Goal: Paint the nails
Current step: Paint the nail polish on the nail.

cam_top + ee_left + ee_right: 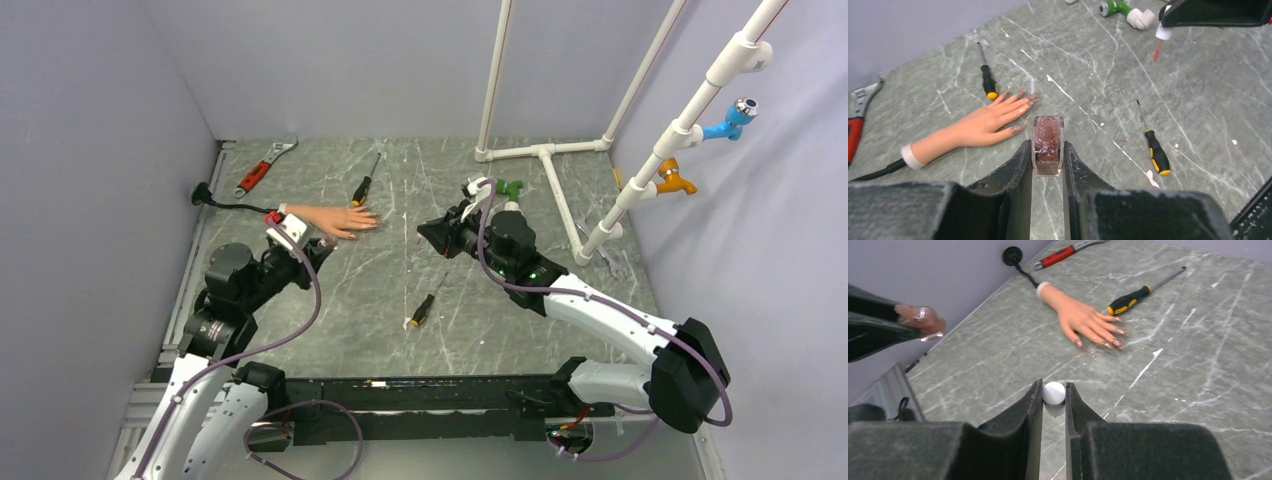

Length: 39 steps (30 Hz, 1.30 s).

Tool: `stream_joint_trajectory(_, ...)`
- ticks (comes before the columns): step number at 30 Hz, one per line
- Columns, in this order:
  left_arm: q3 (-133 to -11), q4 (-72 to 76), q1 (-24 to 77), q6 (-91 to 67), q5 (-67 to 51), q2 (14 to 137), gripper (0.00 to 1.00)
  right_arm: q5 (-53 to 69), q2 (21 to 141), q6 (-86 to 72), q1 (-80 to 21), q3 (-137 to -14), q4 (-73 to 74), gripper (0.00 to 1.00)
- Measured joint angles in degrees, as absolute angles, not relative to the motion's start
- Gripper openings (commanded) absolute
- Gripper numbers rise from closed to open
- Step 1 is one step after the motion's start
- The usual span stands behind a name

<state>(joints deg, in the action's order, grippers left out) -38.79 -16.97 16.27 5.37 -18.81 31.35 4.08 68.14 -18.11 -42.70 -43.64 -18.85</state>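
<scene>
Both grippers are clamped: the left gripper [1047, 148] on the uncapped polish bottle [1048, 134], the right gripper [1053, 390] on the white brush cap [1054, 393]. The nails [1116, 343] glitter on the mannequin hand [1080, 317], which lies flat on the table [1198, 365] with its fingertips just beside a screwdriver [1128, 297].

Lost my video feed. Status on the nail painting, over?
Left gripper shut on open polish bottle. Right gripper shut on brush cap. Mannequin hand flat, nails shiny. Nothing between brush and hand; screwdriver beside fingertips.
</scene>
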Motion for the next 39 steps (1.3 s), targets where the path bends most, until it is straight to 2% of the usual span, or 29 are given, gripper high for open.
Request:
stream_joint_trajectory(17,-38.8,-16.5,17.2,5.1,-34.1,36.1,0.00,22.3,64.5,-14.5,-41.1,-47.5,-15.7,0.00)
stream_joint_trajectory(29,-38.8,-16.1,19.0,4.9,-40.7,37.1,0.00,32.9,68.7,-15.7,-36.1,-51.7,-15.4,0.00)
stream_joint_trajectory(39,-38.9,-13.9,19.7,4.3,-52.0,39.2,0.00,41.8,68.3,-17.3,-35.3,-60.3,-15.8,0.00)
